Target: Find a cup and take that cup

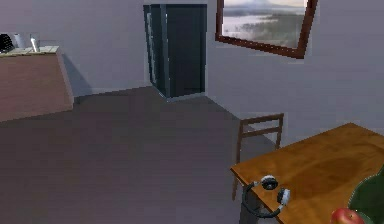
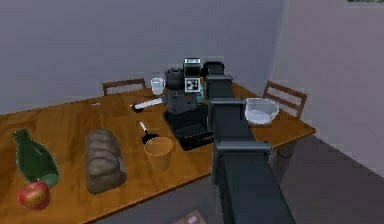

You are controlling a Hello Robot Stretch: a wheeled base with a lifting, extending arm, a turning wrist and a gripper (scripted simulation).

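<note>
Cup [image 2: 157, 86]: white, on the table [image 2: 70, 122], by its far edge, just left of the arm's [image 2: 240, 165] end.
Jaws: at the arm's end, near the cup; cannot tell whether they hold anything.
Bowl [image 2: 261, 111]: white, right of the arm.
Bread [image 2: 103, 160]: left of the arm; bottle [image 2: 35, 158] and apple [image 2: 34, 194] farther left.

Table [image 2: 70, 122] of warm, smooth wood — bottle [image 2: 35, 160] glossy green glass — loaf [image 2: 103, 160] rough-crusted
</note>
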